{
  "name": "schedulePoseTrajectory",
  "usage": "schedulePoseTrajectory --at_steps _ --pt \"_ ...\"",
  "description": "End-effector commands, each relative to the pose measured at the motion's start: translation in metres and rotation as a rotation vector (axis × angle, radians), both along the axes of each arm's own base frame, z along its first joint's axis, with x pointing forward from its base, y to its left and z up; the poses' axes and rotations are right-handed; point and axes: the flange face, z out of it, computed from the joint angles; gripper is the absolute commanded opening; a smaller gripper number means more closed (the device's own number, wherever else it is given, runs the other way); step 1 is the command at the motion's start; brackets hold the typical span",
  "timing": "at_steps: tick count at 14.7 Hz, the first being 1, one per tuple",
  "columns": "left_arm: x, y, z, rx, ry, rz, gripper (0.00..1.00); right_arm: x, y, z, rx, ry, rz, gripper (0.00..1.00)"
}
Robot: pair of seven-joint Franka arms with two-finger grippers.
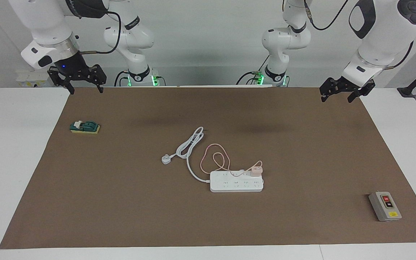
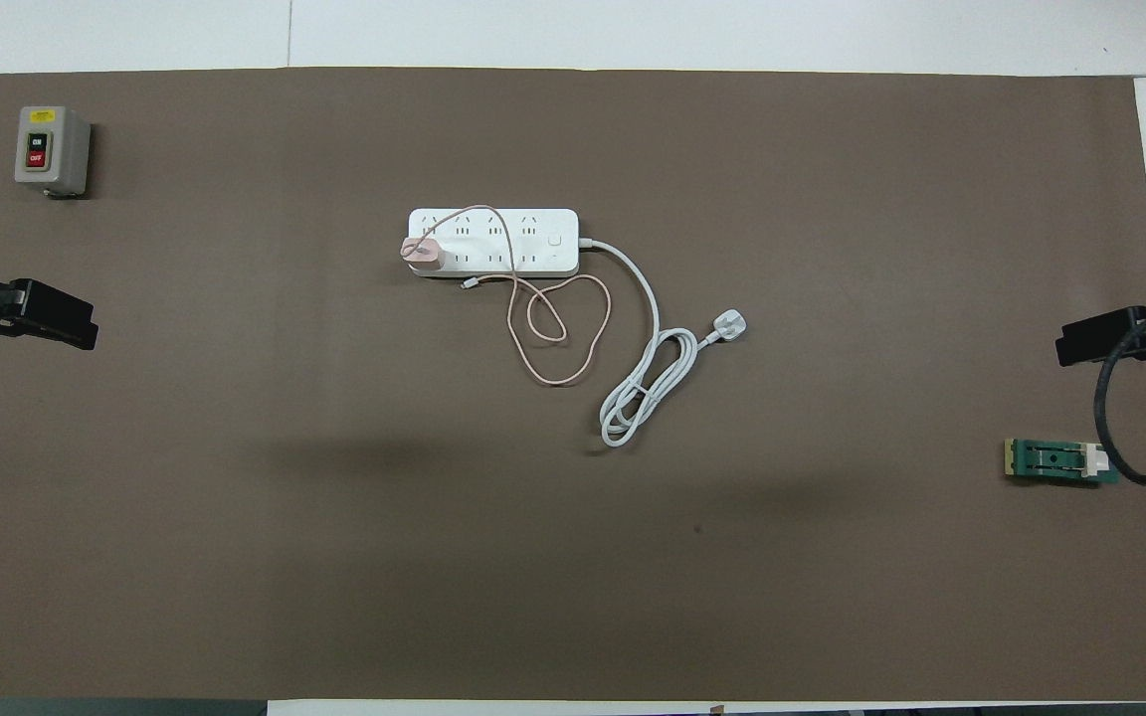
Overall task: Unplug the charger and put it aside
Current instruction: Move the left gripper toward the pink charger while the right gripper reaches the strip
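The charger [image 1: 255,171] is a small pale pink cube plugged into the white power strip [image 1: 229,185]. It sits in the row nearer to the robots, at the strip's end toward the left arm. It also shows in the overhead view [image 2: 423,253] on the strip [image 2: 523,242]. Its thin pink cable [image 1: 208,153] loops on the mat, nearer to the robots than the strip. My right gripper [image 1: 86,87] and my left gripper [image 1: 338,96] are both open and empty. They hang over the mat's left and right ends, well apart from the charger.
The strip's thick white cord and plug [image 1: 166,159] lie coiled toward the right arm's end. A green and yellow device [image 1: 85,127] lies near the right arm's end. A grey switch box [image 1: 385,206] stands farthest from the robots at the left arm's end.
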Motion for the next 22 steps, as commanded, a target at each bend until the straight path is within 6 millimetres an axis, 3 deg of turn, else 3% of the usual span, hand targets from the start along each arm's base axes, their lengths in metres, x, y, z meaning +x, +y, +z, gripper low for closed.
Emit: schedulePoseTrajectory --at_steps 1,9,14,19,22 --pt "0.001 -0.001 0.000 -0.005 -0.003 0.012 1.00 -0.006 0.002 0.001 0.003 -0.010 -0.003 1.00" --pt "0.001 0.001 0.000 -0.006 -0.004 0.011 1.00 -0.007 0.002 0.001 0.003 -0.007 0.000 1.00" --pt "-0.002 0.009 0.000 -0.003 0.007 0.051 1.00 -0.005 0.016 -0.001 0.002 -0.015 -0.034 1.00" --pt "0.001 0.002 -0.004 0.005 -0.027 0.322 1.00 0.007 0.082 -0.023 0.042 0.001 -0.270 1.00" --pt "0.005 0.004 -0.006 -0.014 -0.032 0.536 1.00 0.022 0.117 -0.055 0.075 0.049 -0.421 1.00"
